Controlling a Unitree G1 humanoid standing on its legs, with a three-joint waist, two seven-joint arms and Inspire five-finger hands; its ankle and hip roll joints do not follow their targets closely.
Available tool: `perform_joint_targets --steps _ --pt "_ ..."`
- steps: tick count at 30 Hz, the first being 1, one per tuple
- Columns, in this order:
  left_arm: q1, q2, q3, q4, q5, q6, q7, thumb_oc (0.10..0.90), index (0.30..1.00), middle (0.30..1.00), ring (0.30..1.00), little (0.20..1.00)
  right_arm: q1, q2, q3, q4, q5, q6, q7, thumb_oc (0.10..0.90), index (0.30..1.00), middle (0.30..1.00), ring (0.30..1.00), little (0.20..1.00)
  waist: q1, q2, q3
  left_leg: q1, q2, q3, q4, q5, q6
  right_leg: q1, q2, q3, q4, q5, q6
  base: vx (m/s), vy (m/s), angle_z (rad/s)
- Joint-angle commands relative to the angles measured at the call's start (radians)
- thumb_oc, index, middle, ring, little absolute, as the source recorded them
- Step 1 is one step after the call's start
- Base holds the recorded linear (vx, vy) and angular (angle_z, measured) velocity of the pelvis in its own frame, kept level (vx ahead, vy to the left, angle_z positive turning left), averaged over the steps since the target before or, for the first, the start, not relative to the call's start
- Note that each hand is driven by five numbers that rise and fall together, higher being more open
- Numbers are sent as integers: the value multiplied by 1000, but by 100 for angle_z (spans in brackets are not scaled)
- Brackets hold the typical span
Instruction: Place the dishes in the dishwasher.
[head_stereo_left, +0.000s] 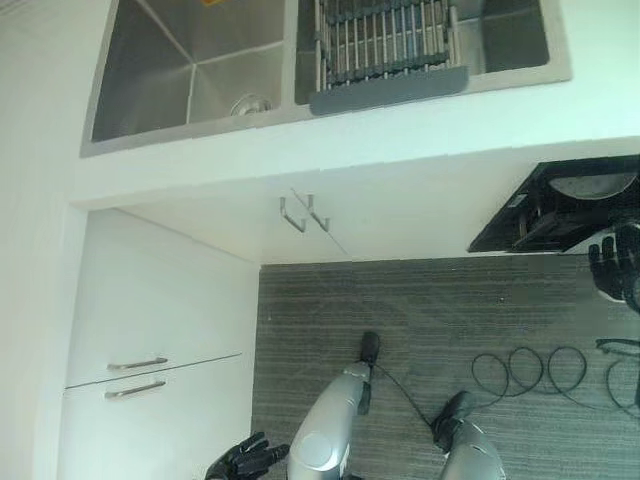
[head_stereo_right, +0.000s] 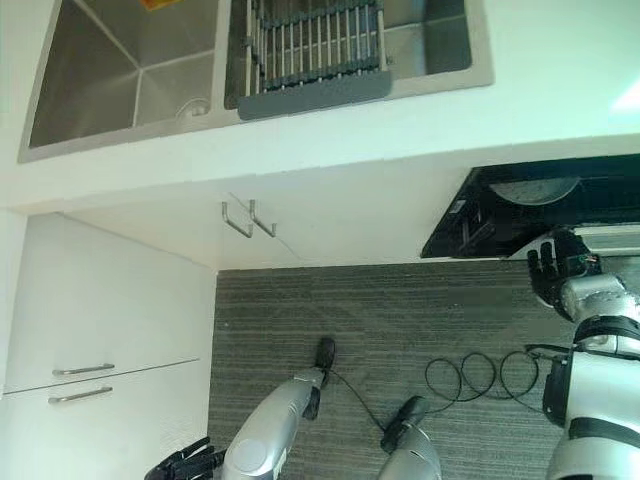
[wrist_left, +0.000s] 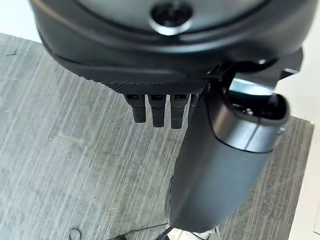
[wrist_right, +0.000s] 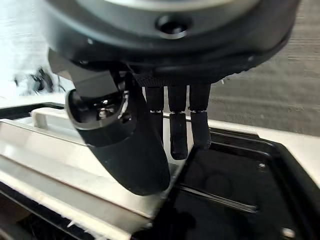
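The dishwasher (head_stereo_left: 520, 225) stands open under the counter at the right, its inside dark. A pale round dish (head_stereo_left: 592, 184) lies in it near the top. My right hand (head_stereo_left: 615, 265) hangs just in front of the opening, with straight fingers (wrist_right: 179, 135) over the black inner panel (wrist_right: 235, 185) and nothing in it. My left hand (head_stereo_left: 245, 460) is low at the near left beside the cabinet; its fingers (wrist_left: 159, 110) are straight above the floor and hold nothing. A dish rack (head_stereo_left: 385, 45) sits in the right sink basin.
The left sink basin (head_stereo_left: 170, 70) holds a small round metal piece (head_stereo_left: 250, 103). White cabinets with bar handles (head_stereo_left: 135, 365) line the left. Two handles (head_stereo_left: 300, 213) stick out under the counter. Grey striped floor (head_stereo_left: 420, 310) spreads between.
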Motion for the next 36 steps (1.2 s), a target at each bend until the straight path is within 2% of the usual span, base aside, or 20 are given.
perform_joint_targets --steps 1,3,5,8,12,16,17,20,21,22,23,24,30,32,33,35,36 --pt "101 107 -28 8 -9 3 -14 800 900 900 900 900 -275 -49 117 -167 -44 -20 113 400 300 300 300 300 74 -24 -83 -5 27 -24 135 -208 -82 -29 7 33 -5 -75 2 72 46 19" --pt "110 104 -21 13 -12 0 -21 800 900 900 900 900 -305 -58 137 -160 -70 -37 129 400 300 300 300 300 78 -21 -84 -7 27 -29 135 -207 -83 -28 6 26 -5 -76 2 76 36 14" --pt "129 110 5 19 2 -2 -29 800 900 900 900 900 -352 -76 173 -169 -110 -79 153 400 300 300 300 300 93 -29 -91 -8 28 -36 135 -204 -86 -21 5 12 -5 -77 3 97 0 17" --pt "133 120 18 29 27 -2 -47 800 900 900 900 900 -394 -92 209 -169 -134 -92 173 400 300 300 300 300 105 -40 -100 -8 31 -39 135 -202 -87 -14 2 -4 -5 -72 8 90 -21 11" --pt "150 119 23 34 47 -36 -66 800 900 900 900 900 -388 -93 222 -191 -200 -130 223 400 300 300 300 300 109 -54 -101 -1 36 -42 135 -206 -85 -6 7 -10 -5 -68 12 41 -30 7" --pt "156 116 39 53 45 -78 -85 800 900 900 900 900 -357 -77 202 -207 -166 -153 253 400 300 300 300 300 100 -57 -97 3 42 -32 135 -208 -86 -6 12 -1 -5 -67 15 0 0 0" --pt "155 114 42 57 46 -91 -88 800 900 900 900 900 -330 -65 178 -214 -105 -159 264 400 300 300 300 300 96 -60 -96 6 45 -28 135 -210 -86 -6 14 4 -5 -67 16 0 0 0" --pt "155 109 38 45 66 -118 -91 800 900 900 900 900 -234 -11 113 -247 -100 -189 251 400 300 300 300 300 87 -64 -89 16 47 -23 135 -216 -83 -1 18 17 -5 -66 18 -38 4 -5" --pt "157 99 31 42 52 -139 -84 800 900 900 900 900 -166 23 86 -273 -176 -204 278 767 851 851 851 851 76 -65 -85 26 49 -19 135 -221 -80 4 23 25 -5 -64 18 -49 39 -9" --pt "160 96 36 40 55 -149 -84 800 900 900 900 900 -129 40 75 -291 -212 -218 295 800 900 900 900 900 72 -69 -85 32 52 -14 135 -223 -79 6 25 30 -5 -65 18 -50 57 -12" --pt "160 96 29 30 46 -162 -80 800 900 900 900 900 -90 66 75 -317 -248 -212 318 800 900 900 900 900 66 -73 -82 35 54 -10 135 -225 -79 8 26 36 -5 -64 17 -151 76 -18" --pt "160 97 28 16 45 -168 -79 800 900 900 900 900 -49 88 73 -351 -261 -218 325 800 900 900 900 900 61 -72 -76 28 54 -1 135 -202 -71 -2 24 27 -5 -39 7 -165 85 -23" --pt "163 79 29 -58 5 -222 -69 800 900 900 900 900 312 274 17 -553 -360 -274 401 800 900 900 900 900 -8 -102 -69 59 77 45 135 -214 -60 11 40 68 -5 -34 5 -93 73 -19" --pt "173 53 22 -124 -17 -238 -62 800 900 900 900 900 525 410 25 -653 -392 -320 383 800 900 900 900 900 -50 -131 -80 94 94 81 135 -228 -54 33 53 93 -5 -37 1 -83 71 -30" --pt "172 47 16 -152 -41 -230 -76 800 900 900 900 900 571 434 27 -658 -401 -317 388 800 900 900 900 900 -59 -139 -85 102 97 89 135 -232 -53 40 56 98 -5 -39 1 -76 39 -28" --pt "179 45 -5 -193 14 -222 -54 800 900 900 900 900 657 470 22 -628 -469 -318 415 800 900 900 900 900 -74 -158 -107 119 105 105 135 -238 -53 55 61 104 -5 -44 0 -56 13 -32" --pt "175 41 -21 -206 -1 -197 -88 800 900 900 900 900 685 485 30 -604 -491 -316 418 800 900 900 900 900 -83 -168 -118 130 109 111 135 -238 -54 64 66 108 -5 -43 -1 -23 14 -17"
